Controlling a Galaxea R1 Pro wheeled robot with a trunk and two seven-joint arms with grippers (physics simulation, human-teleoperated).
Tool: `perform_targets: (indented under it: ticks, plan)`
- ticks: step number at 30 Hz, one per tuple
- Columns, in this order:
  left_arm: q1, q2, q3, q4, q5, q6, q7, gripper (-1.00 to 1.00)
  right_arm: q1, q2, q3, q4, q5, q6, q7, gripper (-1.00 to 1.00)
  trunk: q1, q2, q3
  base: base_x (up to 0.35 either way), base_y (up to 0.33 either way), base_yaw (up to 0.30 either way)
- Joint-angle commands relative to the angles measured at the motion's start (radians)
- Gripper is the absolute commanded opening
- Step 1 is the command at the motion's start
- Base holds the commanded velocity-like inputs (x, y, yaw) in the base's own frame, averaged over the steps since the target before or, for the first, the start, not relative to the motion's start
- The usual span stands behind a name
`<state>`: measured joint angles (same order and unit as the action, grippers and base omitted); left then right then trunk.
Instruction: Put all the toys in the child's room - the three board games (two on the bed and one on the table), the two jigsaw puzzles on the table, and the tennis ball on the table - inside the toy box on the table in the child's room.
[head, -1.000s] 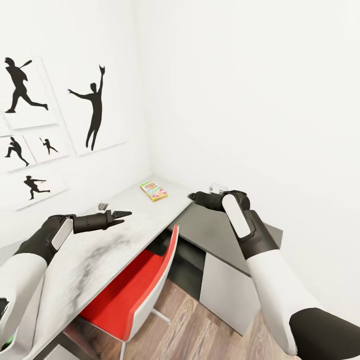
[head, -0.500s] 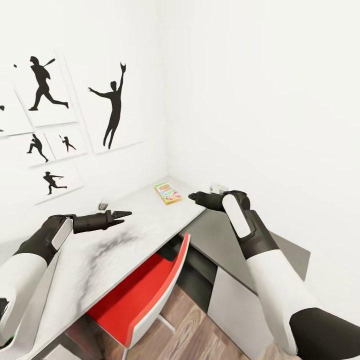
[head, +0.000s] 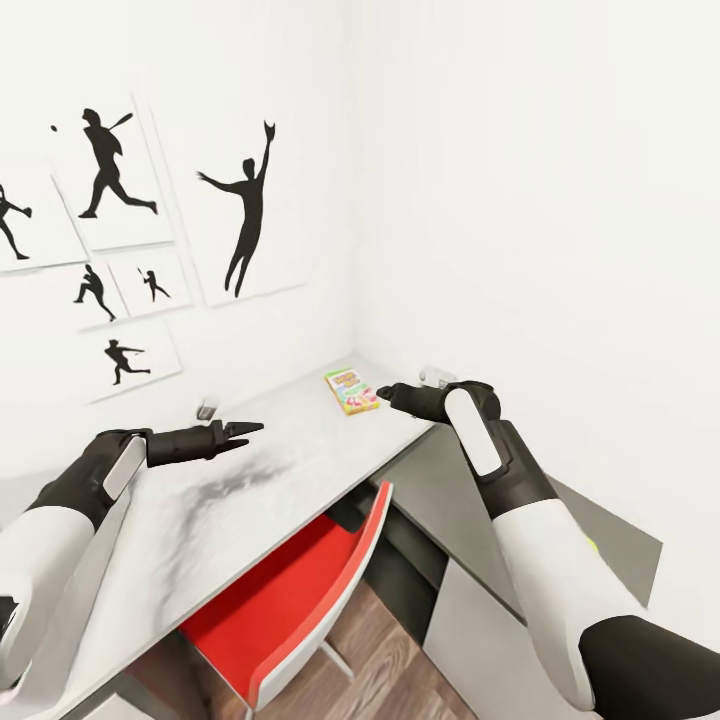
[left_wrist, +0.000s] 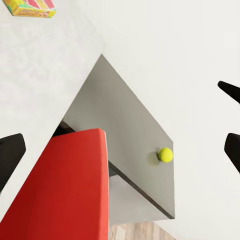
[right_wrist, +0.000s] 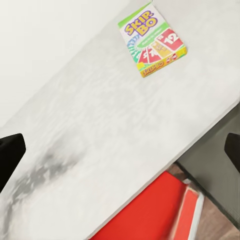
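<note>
I have both arms raised over the bench (head: 250, 500), a white-topped L-shaped surface running into the corner of the room. My left gripper (head: 245, 432) hovers above the long white stretch, empty; in the left wrist view its dark fingertips (left_wrist: 231, 90) sit at opposite edges of the picture, so the jaws are spread wide. My right gripper (head: 388, 394) hangs over the inner corner of the bench, also empty, and in the right wrist view its fingertips (right_wrist: 11, 150) likewise stand far apart, jaws spread.

The Skip-Bo board game (head: 351, 390) lies flat on the white top close to the room's corner, just beside my right gripper in the head view and apart from it; the right wrist view shows its printed lid (right_wrist: 152, 39) clearly. The tennis ball (left_wrist: 165, 154) rests on the grey leg of the bench, near its far edge by the wall, and a sliver of it peeks out past my right forearm (head: 593, 546) in the head view.

A red chair (head: 290, 600) is tucked under the bench. Black baseball-player silhouettes (head: 245, 210) hang on the wall to the left.
</note>
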<state>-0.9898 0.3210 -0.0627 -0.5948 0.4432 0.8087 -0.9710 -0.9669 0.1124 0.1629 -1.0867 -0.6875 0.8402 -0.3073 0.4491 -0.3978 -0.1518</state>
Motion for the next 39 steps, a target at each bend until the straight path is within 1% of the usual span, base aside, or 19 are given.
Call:
perform_targets:
  ticks: [1,8,15,26,39]
  plan:
    - [-0.001,0.001,-0.004,0.000,0.006,0.006,0.000,1.00,-0.001,0.000,0.000,-0.001,-0.010,0.001,-0.010,1.00,0.001,-0.002,-0.002,0.132,-0.096,0.013]
    - [-0.001,0.001,-0.004,0.000,0.006,0.005,0.000,1.00,-0.001,0.001,0.000,-0.001,-0.010,-0.002,-0.010,1.00,0.001,-0.002,-0.002,0.115,-0.067,0.004]
    - [-0.001,0.001,-0.003,0.000,0.006,0.005,0.000,1.00,-0.001,-0.002,0.001,-0.001,-0.013,-0.042,-0.009,1.00,0.001,-0.002,-0.002,0.135,-0.009,0.000]
    - [-0.001,0.001,-0.004,0.000,0.006,0.005,0.000,1.00,-0.001,-0.002,0.001,0.011,-0.014,-0.047,-0.009,1.00,0.001,-0.002,-0.002,0.120,0.013,0.000]
    - [-0.001,0.001,-0.003,0.000,0.006,0.006,-0.001,1.00,-0.001,0.001,0.001,0.011,-0.013,-0.048,-0.009,1.00,0.001,-0.002,-0.002,0.141,-0.033,0.000]
